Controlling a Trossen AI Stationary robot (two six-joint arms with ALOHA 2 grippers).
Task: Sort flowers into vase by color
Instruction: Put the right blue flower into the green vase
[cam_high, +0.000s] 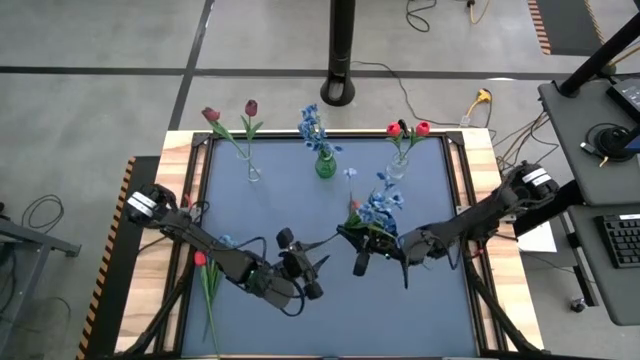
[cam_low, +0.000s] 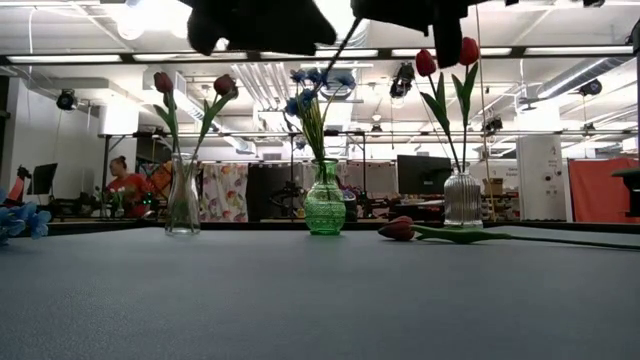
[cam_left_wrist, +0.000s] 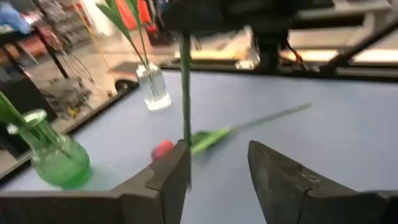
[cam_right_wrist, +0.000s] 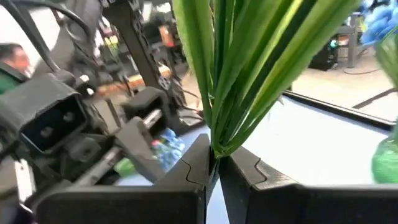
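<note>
Handing over mid-table: right gripper (cam_right_wrist: 214, 165) clamped on blue sprig (cam_high: 380, 205), left gripper (cam_left_wrist: 217, 171) apart; next, carrying to green vase (cam_high: 325, 165).

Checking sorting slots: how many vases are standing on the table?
3, along the far edge: clear vase on the left, green vase in the middle, ribbed clear vase on the right.
</note>
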